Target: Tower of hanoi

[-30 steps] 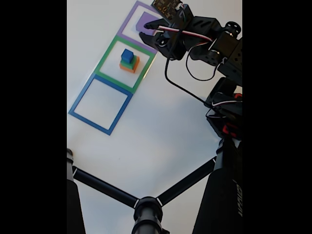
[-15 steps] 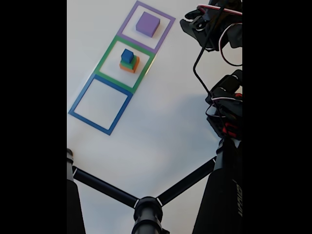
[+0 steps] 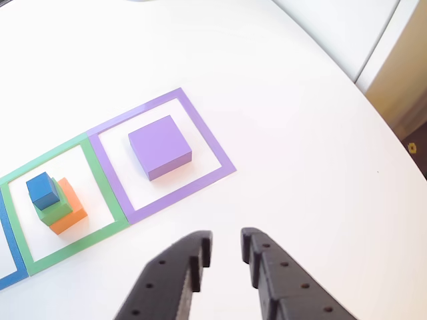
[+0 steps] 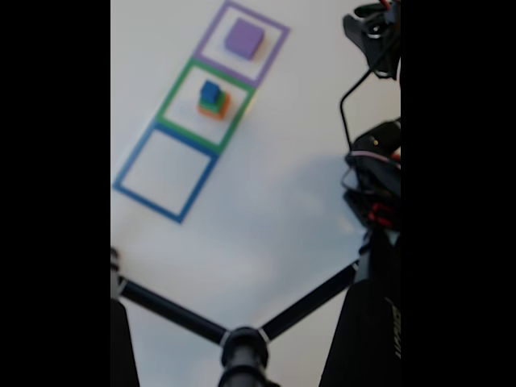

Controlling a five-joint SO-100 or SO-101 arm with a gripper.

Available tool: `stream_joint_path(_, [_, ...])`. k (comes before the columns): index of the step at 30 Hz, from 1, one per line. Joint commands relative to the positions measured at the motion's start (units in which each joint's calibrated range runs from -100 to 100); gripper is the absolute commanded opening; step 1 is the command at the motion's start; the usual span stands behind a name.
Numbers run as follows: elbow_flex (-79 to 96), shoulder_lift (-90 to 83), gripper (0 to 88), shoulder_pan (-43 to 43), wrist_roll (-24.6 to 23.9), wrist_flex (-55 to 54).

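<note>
The flat matte purple square block lies alone inside the purple tape square outline on the white bench, its edges clear of the tape on all sides. In the fixed view the same block sits in the farthest outline of the row.

Just beside it, inside the green tape square outline, stands a three-tier stack: the matte orange square block at the bottom, the smaller green square block on it, and the small blue cube on top. The tiers are set towards one corner, not centred. The fixed view, which is blurred, shows the stack in the middle outline.

The blue tape square outline adjoins the green one at the near end of the row and holds nothing.

The black two-finger gripper enters the other view from the bottom edge. Its fingers stand a narrow gap apart and nothing is between them. It hangs near the purple outline's nearer side, apart from every block.

Black tripod legs cross the lower part of the fixed view.
</note>
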Motion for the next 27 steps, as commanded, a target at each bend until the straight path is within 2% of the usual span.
stream_joint_path(1, [3.3, -0.6, 8.6, 1.7, 0.0, -3.4])
stream_joint_path(6, [14.8, -0.3, 18.4, 3.4, 0.0, -13.6])
stream_joint_path(12, [33.5, 1.7, 36.4, 3.9, 0.0, -37.1])
stream_joint_path(18, [47.7, 7.3, 40.9, 3.0, 0.0, -61.8])
stream_joint_path(27, [58.9, 21.0, 45.8, 3.0, 0.0, -90.0])
